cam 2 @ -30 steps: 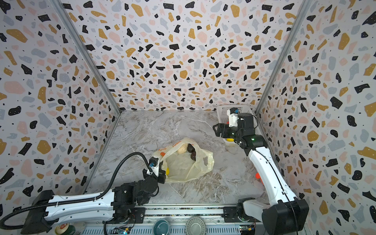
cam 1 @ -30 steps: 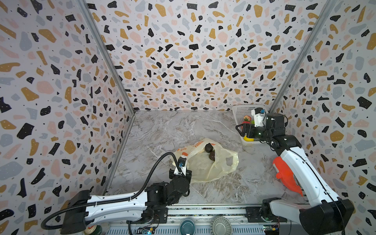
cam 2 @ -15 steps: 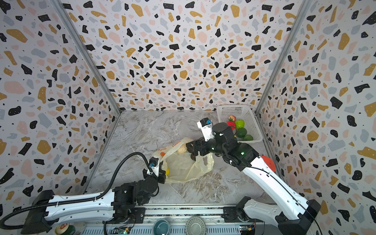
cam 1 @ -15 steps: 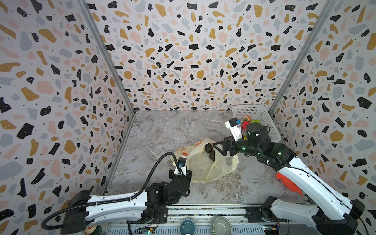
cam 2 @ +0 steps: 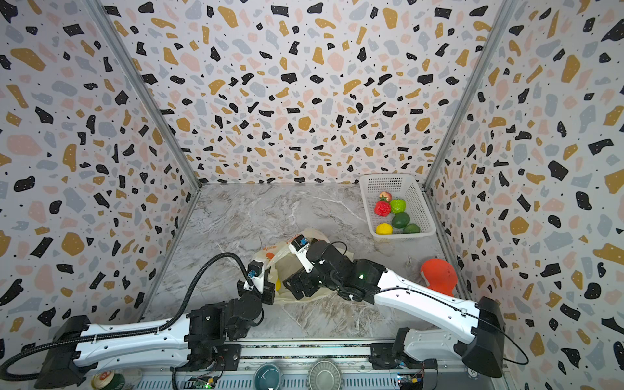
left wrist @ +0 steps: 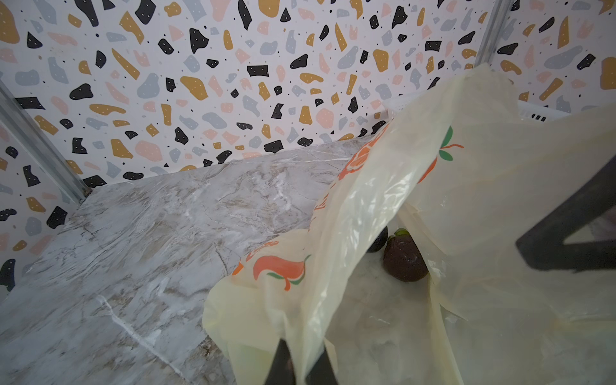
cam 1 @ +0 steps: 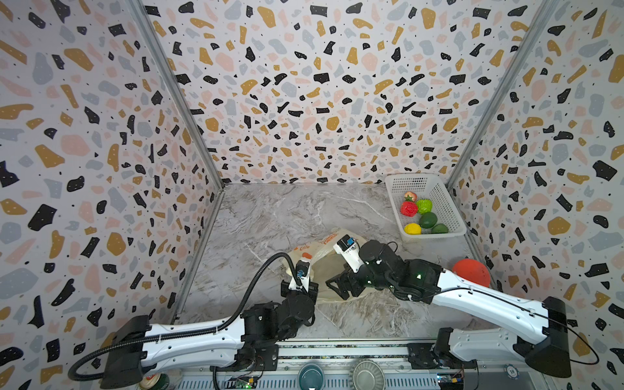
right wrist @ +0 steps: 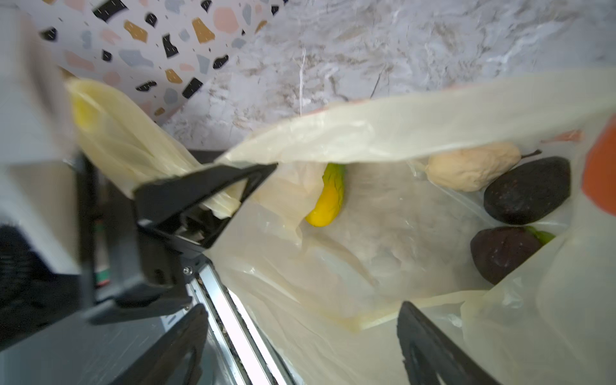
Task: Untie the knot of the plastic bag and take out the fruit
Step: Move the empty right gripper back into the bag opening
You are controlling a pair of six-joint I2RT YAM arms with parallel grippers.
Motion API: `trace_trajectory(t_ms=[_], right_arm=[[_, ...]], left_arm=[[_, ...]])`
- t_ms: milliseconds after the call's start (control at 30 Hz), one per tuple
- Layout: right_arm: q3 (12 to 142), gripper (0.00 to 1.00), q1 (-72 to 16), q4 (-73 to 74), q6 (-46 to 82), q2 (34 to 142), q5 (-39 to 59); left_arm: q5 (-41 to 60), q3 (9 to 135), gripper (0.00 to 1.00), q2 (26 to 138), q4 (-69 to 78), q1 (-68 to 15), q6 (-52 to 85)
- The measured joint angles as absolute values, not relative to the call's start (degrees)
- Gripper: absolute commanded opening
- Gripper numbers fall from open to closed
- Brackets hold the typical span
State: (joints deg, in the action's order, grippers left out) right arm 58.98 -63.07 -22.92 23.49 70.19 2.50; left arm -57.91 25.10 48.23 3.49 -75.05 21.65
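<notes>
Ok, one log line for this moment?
left gripper: shut on plastic bag | right gripper: open at bag mouth | inside: several fruits

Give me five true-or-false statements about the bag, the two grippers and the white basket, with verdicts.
1. The left gripper is shut on the plastic bag. True.
2. The right gripper grips a fruit. False: it is open, holding nothing.
3. The white basket is empty. False: a red fruit and others lie in it.
4. A yellow fruit lies inside the bag. True.
5. The bag's mouth is tied shut. False: it gapes open.
</notes>
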Motion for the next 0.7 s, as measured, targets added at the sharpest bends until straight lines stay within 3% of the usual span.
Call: trace_trajectory(t_ms=[333, 700], right_arm=[[51.11, 0.85, -63.4, -17.23, 23.49, 74.11, -0.97], [53.36, 0.84, -62.67, -15.31, 24.43, 84.47, -2.13]], left_arm=[[-57.89, 25.34, 0.0, 48.23, 3.46, -75.05, 21.61], [-57.14, 26.28, 0.0, 48.69, 3.27, -75.05, 21.52]])
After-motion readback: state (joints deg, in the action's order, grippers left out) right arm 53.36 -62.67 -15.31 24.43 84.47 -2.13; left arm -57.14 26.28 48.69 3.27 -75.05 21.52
